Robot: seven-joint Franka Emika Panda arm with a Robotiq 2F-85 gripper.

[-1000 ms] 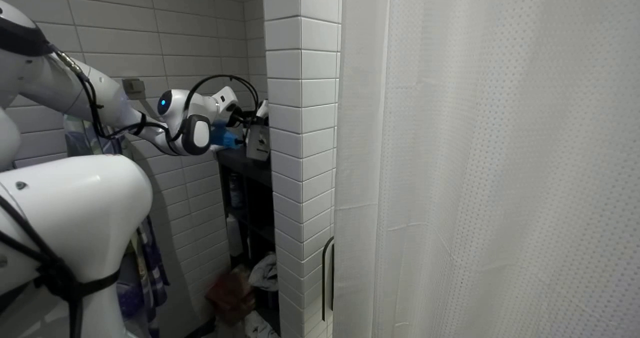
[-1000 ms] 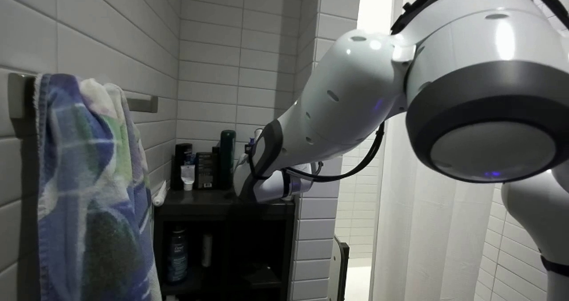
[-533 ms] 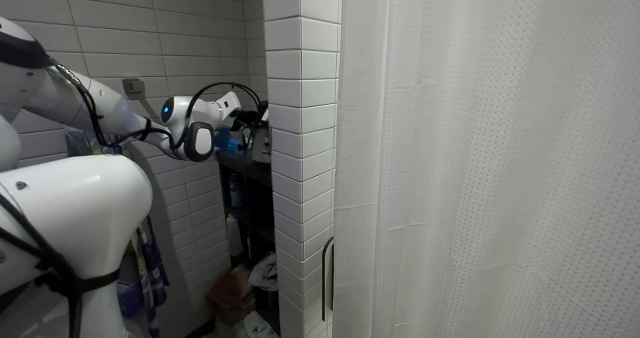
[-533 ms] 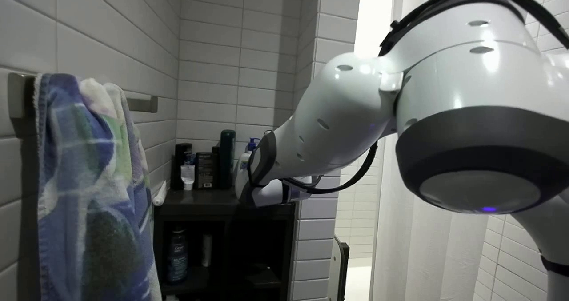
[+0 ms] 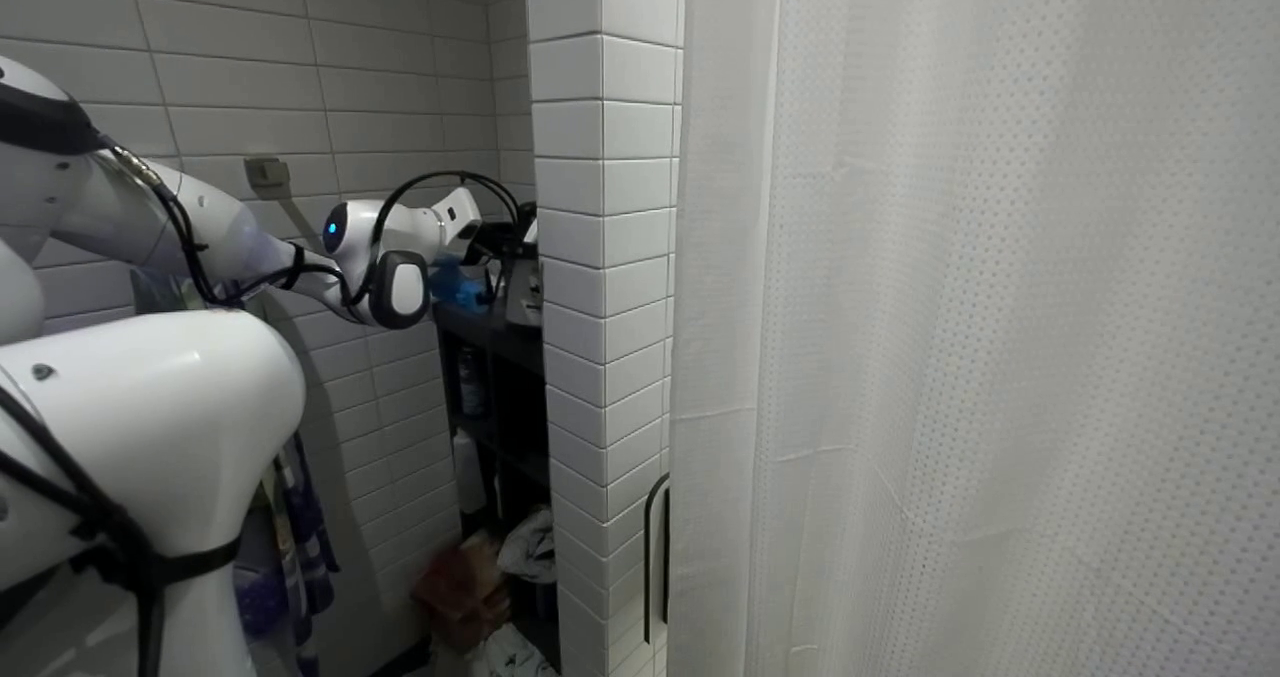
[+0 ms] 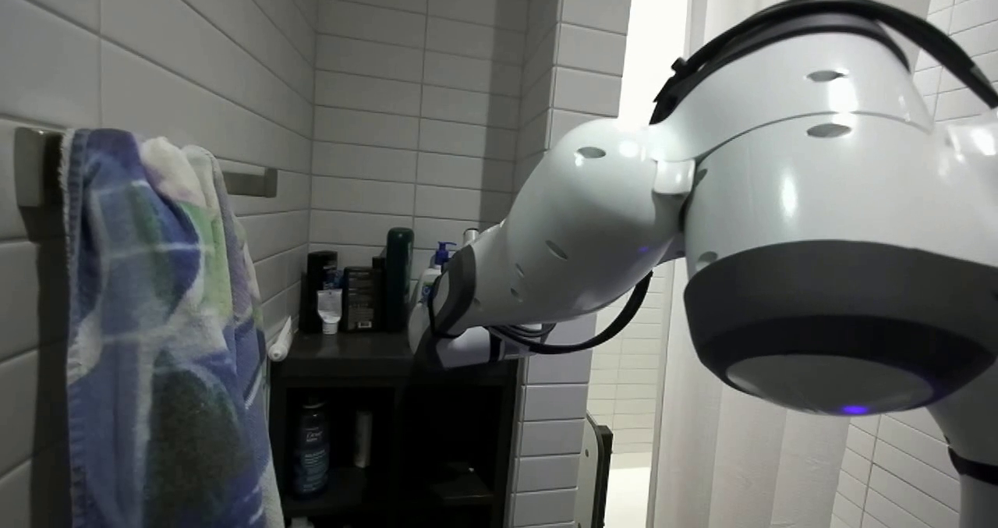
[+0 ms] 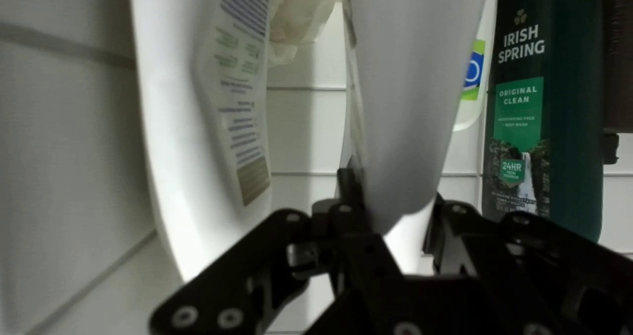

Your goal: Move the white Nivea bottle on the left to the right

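In the wrist view, near nine o'clock: could tip a labelled bottle (image 7: pixel 207 127), if swung there. At two: grasping with the hand (image 7: pixel 391 196) a white bottle (image 7: pixel 405 97), presumably the Nivea; could slip on smooth sides. Near three: could topple a green bottle (image 7: pixel 549 112), if turned carelessly.

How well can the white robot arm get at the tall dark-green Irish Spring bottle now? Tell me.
Probably not yet: its black gripper is closed on a white plastic bottle, and would likely need freeing first. The Irish Spring bottle looks mostly unobstructed in the wrist view.
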